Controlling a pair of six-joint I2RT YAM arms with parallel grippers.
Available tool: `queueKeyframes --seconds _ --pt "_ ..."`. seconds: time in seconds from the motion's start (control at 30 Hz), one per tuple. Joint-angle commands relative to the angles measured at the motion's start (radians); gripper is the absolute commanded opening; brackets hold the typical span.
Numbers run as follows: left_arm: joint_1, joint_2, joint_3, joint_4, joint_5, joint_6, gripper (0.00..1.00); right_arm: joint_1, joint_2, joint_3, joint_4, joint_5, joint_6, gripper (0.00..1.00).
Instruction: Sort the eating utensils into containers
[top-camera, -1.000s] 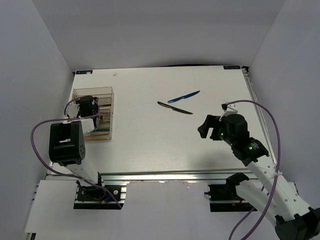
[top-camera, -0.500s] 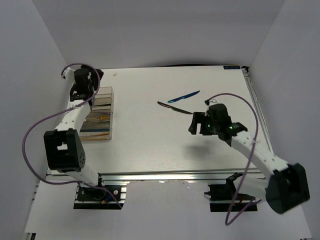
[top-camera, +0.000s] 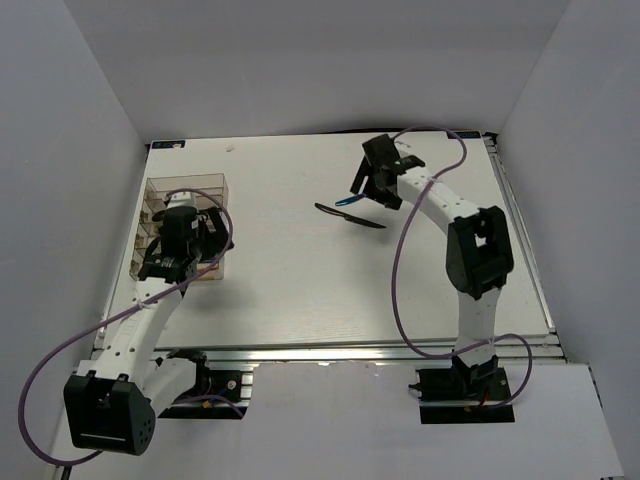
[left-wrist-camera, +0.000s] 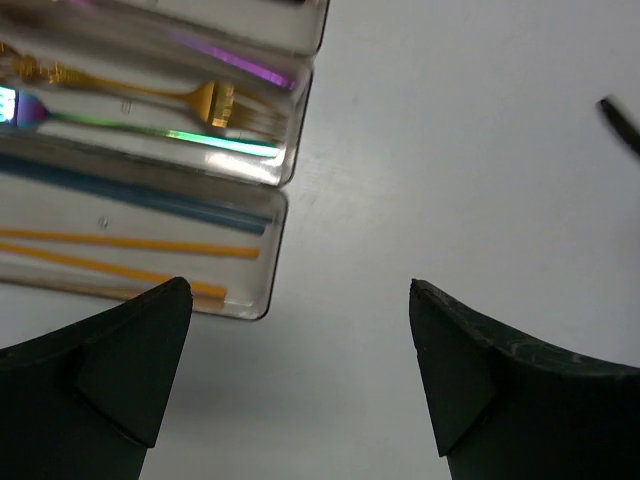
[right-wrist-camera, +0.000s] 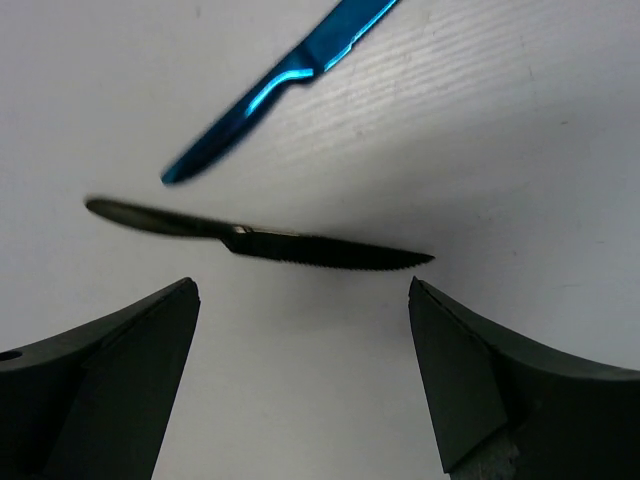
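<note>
The containers are one clear brownish organiser (top-camera: 186, 181) at the table's left. In the left wrist view its compartments (left-wrist-camera: 290, 150) hold a gold fork (left-wrist-camera: 205, 97), an iridescent fork (left-wrist-camera: 215, 139), blue sticks (left-wrist-camera: 150, 196) and orange sticks (left-wrist-camera: 120, 243). My left gripper (top-camera: 190, 238) hovers open and empty over its right edge (left-wrist-camera: 300, 300). A blue knife (top-camera: 349, 201) (right-wrist-camera: 280, 85) and a dark serrated knife (top-camera: 350, 216) (right-wrist-camera: 270, 240) lie on the table, centre back. My right gripper (top-camera: 368, 186) hangs open just above them, with the dark knife lying just ahead of its fingertips (right-wrist-camera: 300, 290).
White walls close in the table on three sides. A small white speck (top-camera: 231, 148) lies near the back edge. The dark knife's handle end shows at the right of the left wrist view. Purple cables loop off both arms.
The right arm has swung from the right of the table to the back, over the two knives. The left arm has come from the organiser's far end to its right side.
</note>
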Motion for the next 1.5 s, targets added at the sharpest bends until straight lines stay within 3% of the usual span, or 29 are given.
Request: queueKeyframes --seconds 0.0,0.17,0.33,0.43,0.57,0.77,1.07,1.2,1.33,1.47 --pt "0.003 -0.039 -0.042 -0.06 -0.028 0.085 0.98 0.029 0.091 0.19 -0.228 0.182 0.312 0.89" --pt "0.001 -0.087 -0.054 -0.046 -0.083 0.077 0.98 0.062 0.213 0.317 -0.218 0.126 0.445 0.89" --pt "0.001 -0.084 -0.056 -0.043 -0.074 0.081 0.98 0.123 0.262 0.323 -0.113 0.234 0.32 0.89" --pt "0.001 -0.082 -0.054 -0.038 -0.064 0.082 0.98 0.132 0.302 0.387 -0.161 0.236 0.318 0.89" --pt "0.001 -0.073 -0.054 -0.035 -0.045 0.084 0.98 0.132 0.299 0.347 -0.086 0.211 0.286 0.89" --pt "0.001 -0.075 -0.056 -0.035 -0.034 0.085 0.98 0.134 0.466 0.545 -0.246 0.262 0.26 0.89" --pt "0.001 -0.076 -0.054 -0.032 -0.01 0.087 0.98 0.157 0.542 0.599 -0.288 0.28 0.208 0.8" --pt "0.001 -0.078 -0.056 -0.03 -0.005 0.087 0.98 0.201 0.478 0.486 -0.244 0.353 0.118 0.8" --pt "0.001 -0.076 -0.057 -0.03 -0.001 0.088 0.98 0.223 0.369 0.231 0.008 0.212 -0.066 0.8" --pt "0.003 -0.075 -0.059 -0.03 -0.001 0.088 0.98 0.224 0.375 0.188 0.022 0.121 -0.192 0.76"
